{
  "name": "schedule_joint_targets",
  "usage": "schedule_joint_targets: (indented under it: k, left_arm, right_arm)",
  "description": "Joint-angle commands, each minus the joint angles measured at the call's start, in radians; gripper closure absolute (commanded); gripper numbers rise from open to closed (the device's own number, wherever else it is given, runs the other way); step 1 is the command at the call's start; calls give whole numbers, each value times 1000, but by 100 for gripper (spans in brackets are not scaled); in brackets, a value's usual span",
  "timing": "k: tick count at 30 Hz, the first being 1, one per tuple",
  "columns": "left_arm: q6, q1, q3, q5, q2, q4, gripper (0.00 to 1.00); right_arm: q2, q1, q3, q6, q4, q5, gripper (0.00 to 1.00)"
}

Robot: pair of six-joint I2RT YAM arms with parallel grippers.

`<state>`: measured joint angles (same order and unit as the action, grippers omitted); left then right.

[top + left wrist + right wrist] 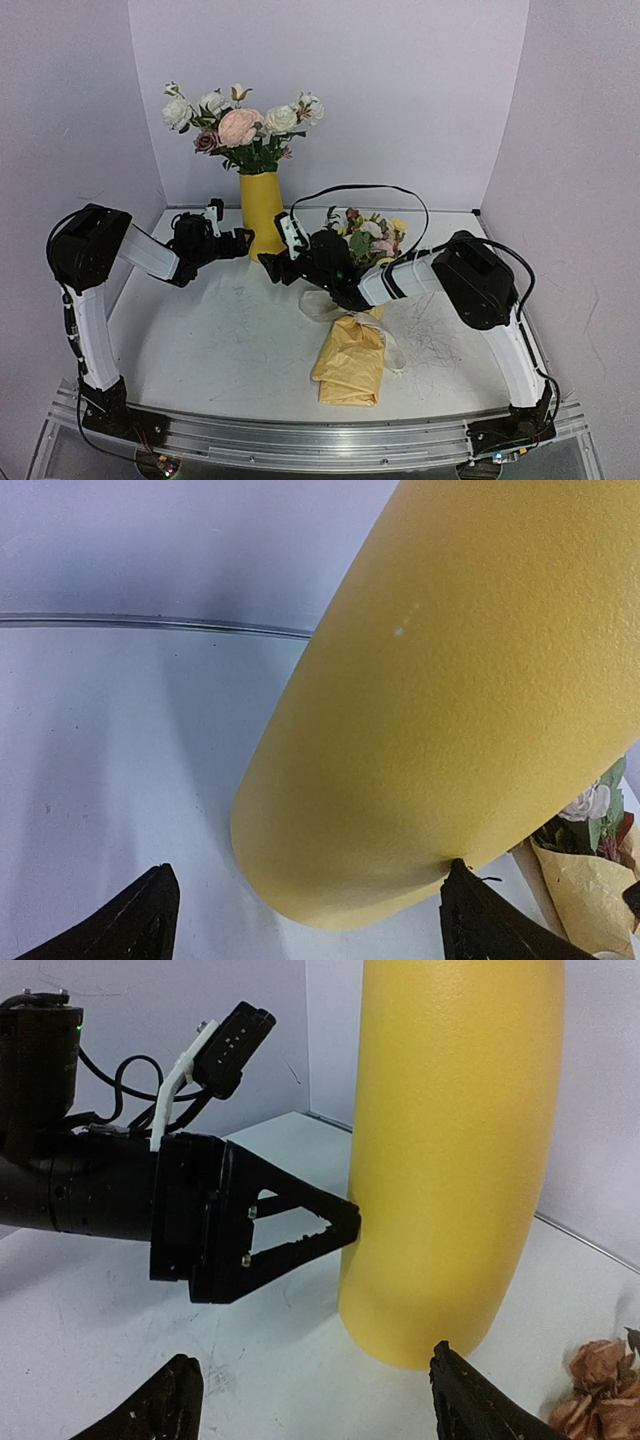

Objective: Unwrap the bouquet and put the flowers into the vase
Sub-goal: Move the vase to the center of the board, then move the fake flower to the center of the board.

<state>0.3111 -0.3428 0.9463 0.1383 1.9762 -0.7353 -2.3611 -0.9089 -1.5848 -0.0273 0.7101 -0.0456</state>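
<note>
**Ana:** When you look down from the top camera, where do you find the bouquet?

**Ben:** You find it lying on the table, right of the middle. The tip of its yellow paper cone points to the near edge. The flowers are in the paper and point to the back wall. Your right arm crosses above them.

**Ana:** And the vase?

**Ben:** It stands upright near the back wall, just left of the flowers. A bunch of white and pink roses is in it.

**Ana:** How are your claws?

**Ben:** Your left gripper is spread wide and holds nothing. It comes to the vase from the left, low near the base. One finger is at the yellow wall, but you cannot tell if it touches.

**Ana:** And the other one?

**Ben:** Your right gripper is also wide apart and empty. It is low over the table, with the foot of the vase just in front of it.
</note>
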Motion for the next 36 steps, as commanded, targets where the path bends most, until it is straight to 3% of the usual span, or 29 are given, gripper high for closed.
schedule_joint_targets:
  k: [1,5,11,20,28,36]
  left_arm:
    - [6,8,16,36,-12,-27,8]
    - [35,-6,-46,42,-68,-27,8]
    - [89,-132,-172,14,-201,-16,9]
    - [248,-214,-227,192,-302,24,21]
    - [327,-343,-179,253,-260,38,24]
    - [367,-422,-44,281,-135,82,29]
  right_arm:
    - [184,-6,97,20,72,38,21]
    - [280,-5,204,77,75,59,21]
    - [485,-7,426,163,57,123,21]
    - [765,-5,671,332,-197,121,26]
    - [929,-6,829,514,-378,87,27]
    - [1058,-5,958,614,-438,107,27]
